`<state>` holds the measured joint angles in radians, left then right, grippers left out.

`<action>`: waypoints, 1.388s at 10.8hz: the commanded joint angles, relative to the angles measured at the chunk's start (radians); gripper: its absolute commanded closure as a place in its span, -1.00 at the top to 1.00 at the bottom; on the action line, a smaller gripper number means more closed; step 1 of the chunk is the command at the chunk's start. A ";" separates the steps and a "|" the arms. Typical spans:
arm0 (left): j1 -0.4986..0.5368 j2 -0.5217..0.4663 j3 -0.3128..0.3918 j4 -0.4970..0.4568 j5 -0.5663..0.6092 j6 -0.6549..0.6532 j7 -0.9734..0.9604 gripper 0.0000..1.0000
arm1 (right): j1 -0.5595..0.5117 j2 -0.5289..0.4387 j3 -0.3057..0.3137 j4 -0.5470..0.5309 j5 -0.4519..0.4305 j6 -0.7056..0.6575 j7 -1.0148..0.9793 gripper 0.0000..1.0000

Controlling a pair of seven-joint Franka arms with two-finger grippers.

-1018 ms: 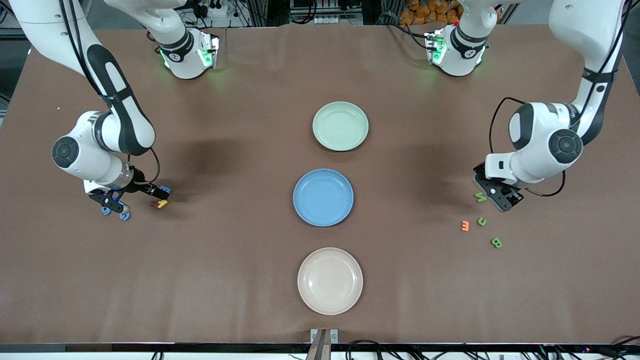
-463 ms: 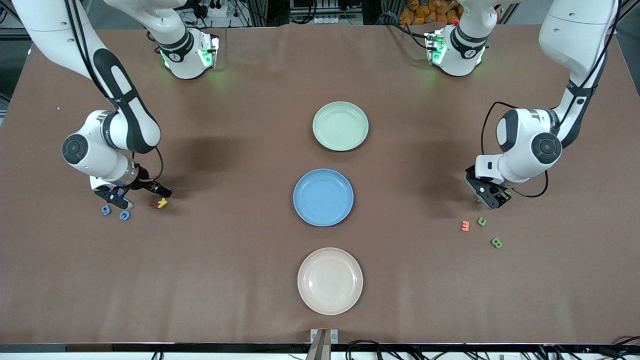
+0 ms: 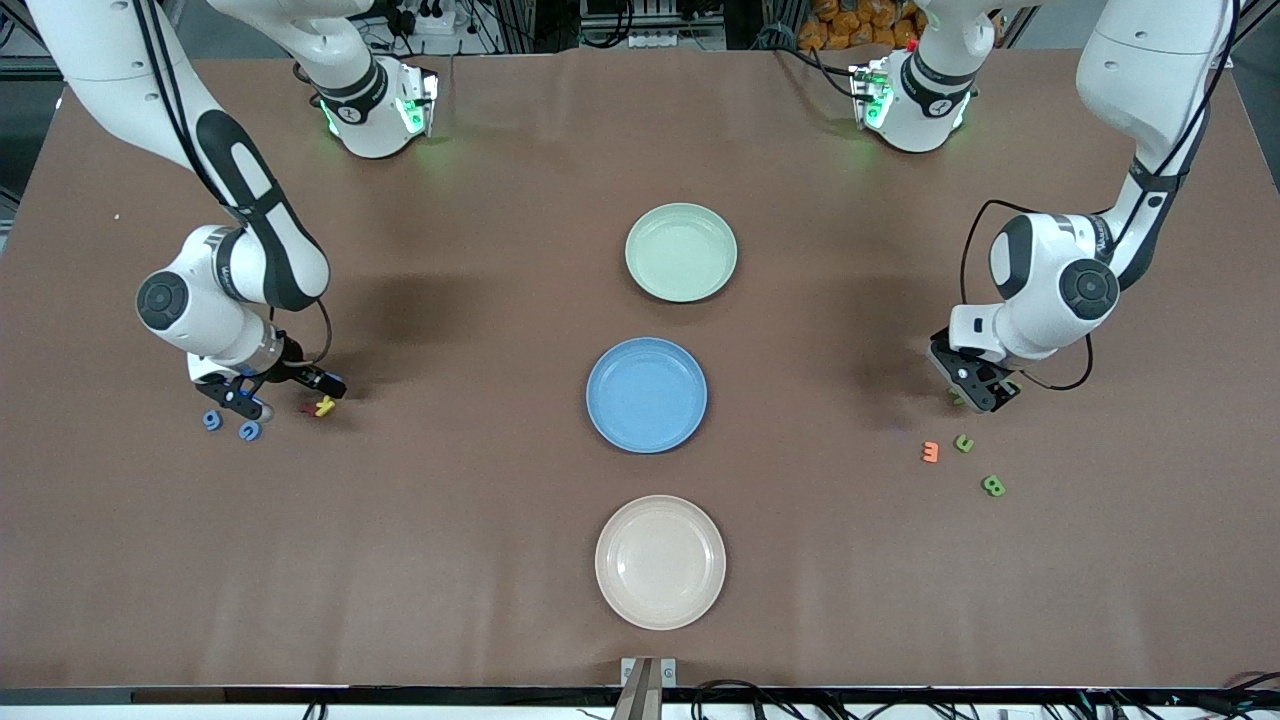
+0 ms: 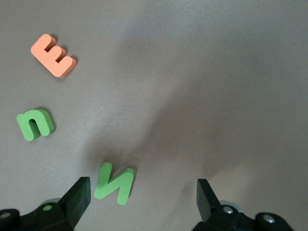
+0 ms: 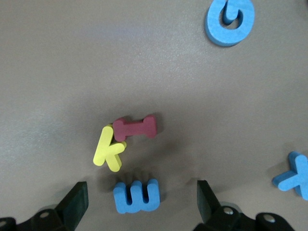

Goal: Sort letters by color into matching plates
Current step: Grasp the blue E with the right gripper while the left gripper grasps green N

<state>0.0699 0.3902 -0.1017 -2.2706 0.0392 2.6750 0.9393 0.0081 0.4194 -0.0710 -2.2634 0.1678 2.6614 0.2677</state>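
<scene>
- Letters read N [image 4: 114, 183], n [image 4: 35, 123] and orange E [image 4: 53, 55] in the left wrist view; the N lay between the wide-open fingers of the left gripper [image 3: 975, 392], toward the left arm's end from the blue plate [image 3: 646, 394].
- Right wrist view alone showed a blue E [image 5: 136, 196] between the spread fingers of the right gripper [image 3: 275, 392], touching nothing, beside a yellow K [image 5: 109, 149] and a red I [image 5: 134, 128].
- Both arms were bent low over the table.

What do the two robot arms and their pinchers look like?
Both arms are shiny white with rounded joints, black bands and round black caps. Thin black cables loop along them. Green lights glow at their bases. The left gripper and right gripper are black, each with two flat fingers.
</scene>
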 commanded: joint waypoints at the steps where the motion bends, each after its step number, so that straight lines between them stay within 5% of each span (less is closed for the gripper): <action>1: 0.024 0.009 -0.001 -0.018 0.019 0.040 0.036 0.85 | 0.003 -0.001 0.005 -0.011 0.015 0.014 0.008 0.88; 11: 0.037 0.061 0.000 0.002 0.018 0.112 0.062 0.56 | 0.012 -0.028 0.023 -0.074 0.016 0.037 0.042 0.55; 15: 0.037 0.065 -0.001 0.002 0.018 0.118 0.062 -0.52 | 0.013 -0.028 0.027 -0.073 0.016 0.035 0.044 0.18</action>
<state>0.1030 0.4323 -0.1014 -2.2740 0.0393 2.7690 0.9874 0.0154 0.4108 -0.0562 -2.2995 0.1694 2.6854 0.2960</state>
